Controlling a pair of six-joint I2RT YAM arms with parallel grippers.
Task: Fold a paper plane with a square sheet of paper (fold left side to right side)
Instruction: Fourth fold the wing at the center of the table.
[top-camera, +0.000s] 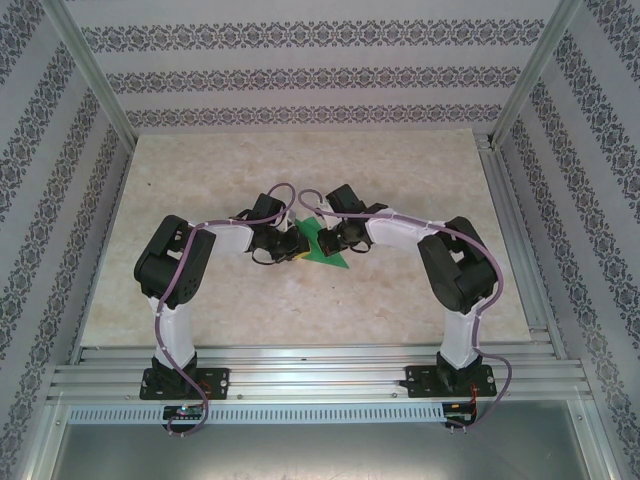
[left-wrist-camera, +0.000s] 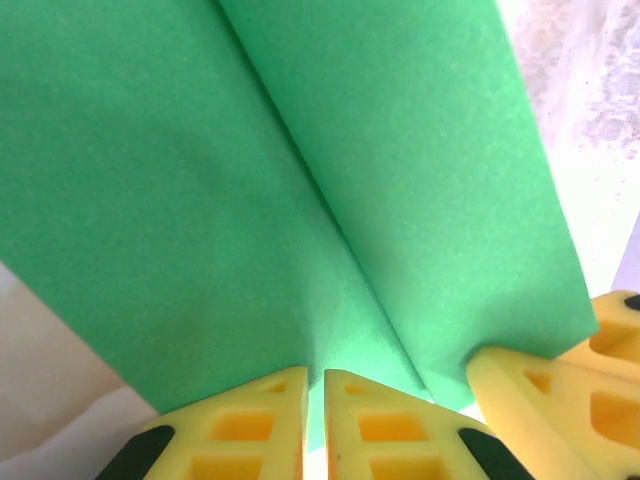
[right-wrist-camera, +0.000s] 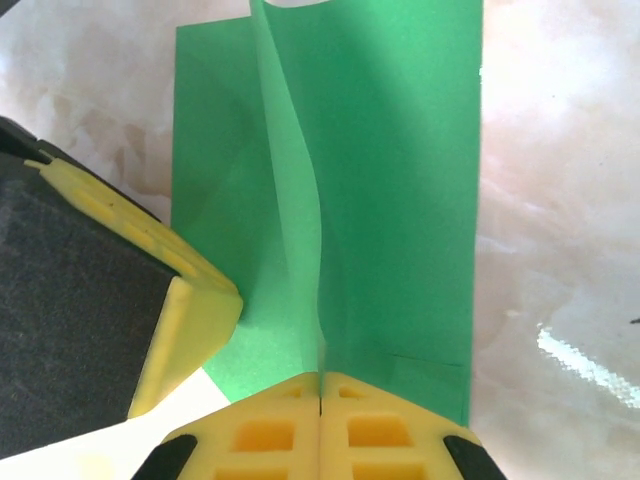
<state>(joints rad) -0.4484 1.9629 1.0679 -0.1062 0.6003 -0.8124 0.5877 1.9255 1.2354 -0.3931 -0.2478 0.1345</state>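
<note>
From above, the two arms meet in the middle of the bench (top-camera: 300, 170). The left tool (top-camera: 292, 248) and the right tool (top-camera: 335, 238) are close together, and the green sheet (top-camera: 328, 250) lies between them. It is small in this view and its shape is hard to read. In the left wrist view the sheet (left-wrist-camera: 200, 200) covers nearly everything, with one straight crease running from the top down toward the fingers. The left tool (left-wrist-camera: 316, 420) has its jaws almost together, and it seems to nip the near edge of the sheet, though the thin gap makes this uncertain. A yellow finger (left-wrist-camera: 540, 385) of the right tool touches the sheet just beside it. In the right wrist view the right tool (right-wrist-camera: 320, 420) is clenched on a ridge of the sheet (right-wrist-camera: 400, 200). The ridge stands up along the middle, while both sides rest on the bench. I judge the task to be at an early step: the left-to-right fold is started but not laid over or pressed flat. The sheet already has a pointed end, but no wings are made yet, so much of the folding is left.
</note>
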